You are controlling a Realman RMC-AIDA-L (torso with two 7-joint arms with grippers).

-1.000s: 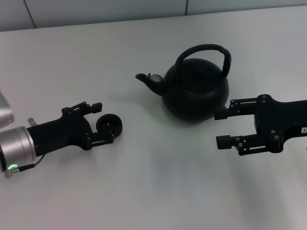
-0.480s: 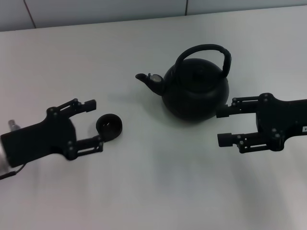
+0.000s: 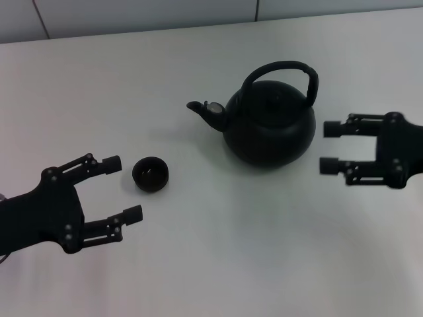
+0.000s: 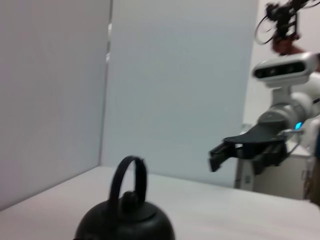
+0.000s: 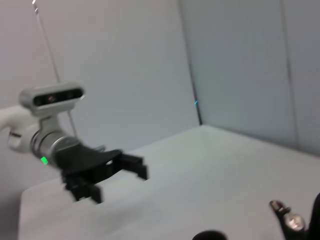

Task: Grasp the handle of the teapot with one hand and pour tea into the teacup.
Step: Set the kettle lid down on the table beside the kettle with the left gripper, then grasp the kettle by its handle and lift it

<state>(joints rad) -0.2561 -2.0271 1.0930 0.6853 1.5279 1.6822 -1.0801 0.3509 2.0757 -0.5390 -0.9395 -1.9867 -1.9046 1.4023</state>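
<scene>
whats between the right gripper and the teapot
Nothing: in the head view only bare white table separates the open right gripper from the teapot. Its fingers point at the pot's side without touching.

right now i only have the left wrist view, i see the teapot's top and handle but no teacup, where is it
Observer: The teacup stands on the table to the left of the teapot, apart from it, on the side the spout points to.
Operator: is my left gripper holding it
Observer: No. The left gripper is open, and the teacup sits just beyond its fingertips, untouched.
Operator: is the right gripper on the handle
Observer: No. The right gripper is open, level with the teapot's body on its right side, touching neither it nor the handle.
</scene>
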